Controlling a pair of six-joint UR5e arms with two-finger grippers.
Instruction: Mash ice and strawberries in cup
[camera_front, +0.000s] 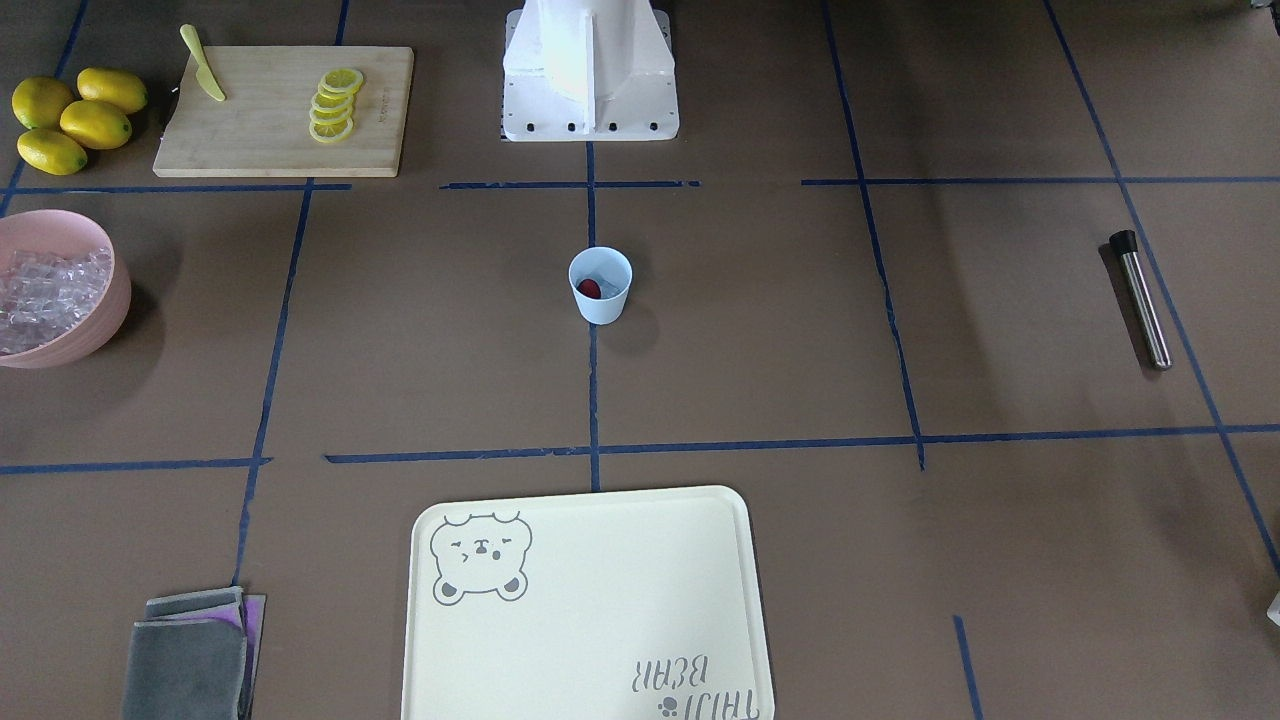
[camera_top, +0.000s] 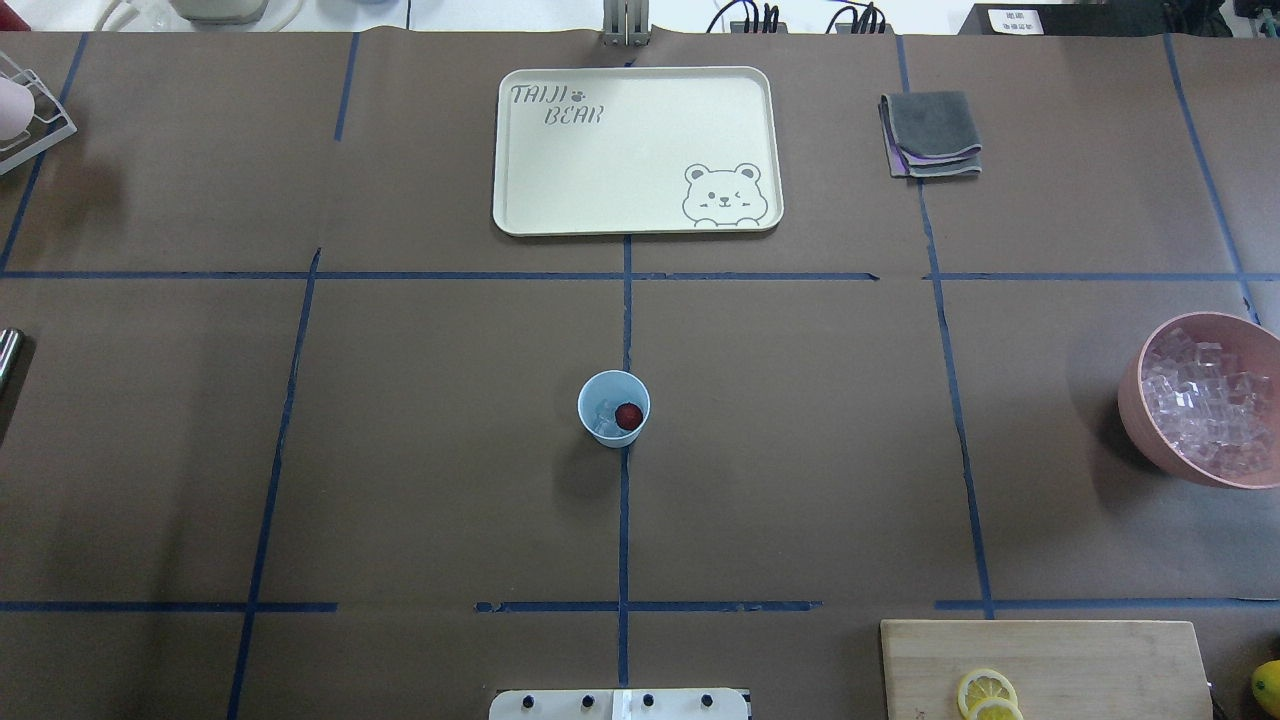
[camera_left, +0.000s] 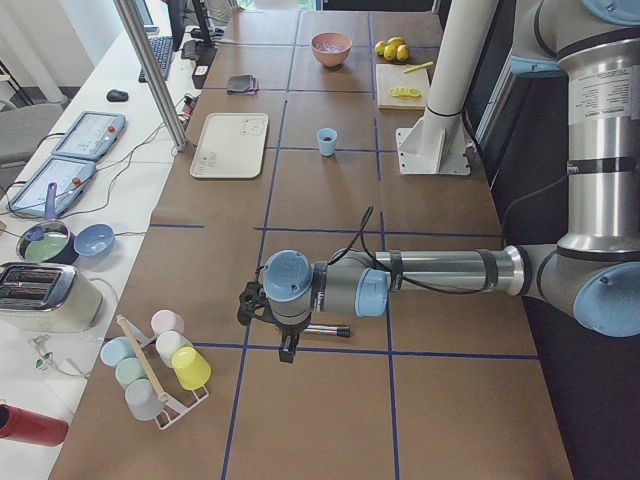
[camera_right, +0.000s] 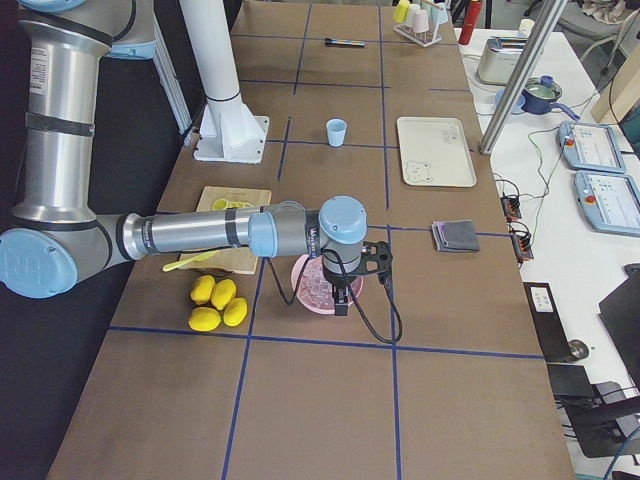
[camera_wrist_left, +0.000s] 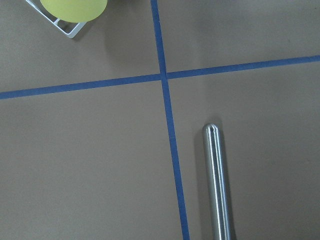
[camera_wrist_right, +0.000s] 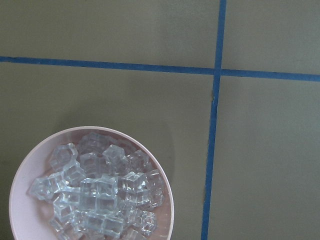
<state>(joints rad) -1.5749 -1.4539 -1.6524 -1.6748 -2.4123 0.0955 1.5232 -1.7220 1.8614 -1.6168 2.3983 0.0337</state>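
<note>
at the middle of the tabletop (camera_top: 800, 450), on a blue tape line, stands the cup (camera_top: 613, 408), upright, well apart from everything else. inside it: one dark red strawberry (camera_top: 628, 415) against the wall, with a few pieces of clear ice (camera_top: 603, 418) beside it. contents look whole, so mashing is judged not yet begun; loading seems done.

muddler (camera_front: 1140, 298), a steel rod with a black cap, lies flat on the robot's left side, alongside a tape line. left wrist view looks straight down on its rounded steel end (camera_wrist_left: 216, 180), with the edge of a yellow-green cup (camera_wrist_left: 74, 9) in a rack at the top corner. left claw (camera_left: 287, 346) hangs over that spot, seen only from the side camera; cannot tell whether its fingers are spread or pressed together. judgement: the arm is posed there because the muddler is the tool the task needs, and picking it up is the likely step in hand.

right side: pink bowl (camera_top: 1200, 405) heaped with spare ice cubes; right claw (camera_right: 343, 300) hovers above it, again only in a side view, so whether it is open or closed cannot be told. right wrist view shows the bowl's rim (camera_wrist_right: 165, 185) and cubes below.

also present: cutting board (camera_front: 285, 110) with lemon slices (camera_front: 334, 104) and a yellow knife (camera_front: 203, 64), whole lemons (camera_front: 75, 118) beside it, bear-printed tray (camera_top: 636, 150), folded grey cloth (camera_top: 930, 134).

risk, as judged: the light cup may tip under pressing unless held.
</note>
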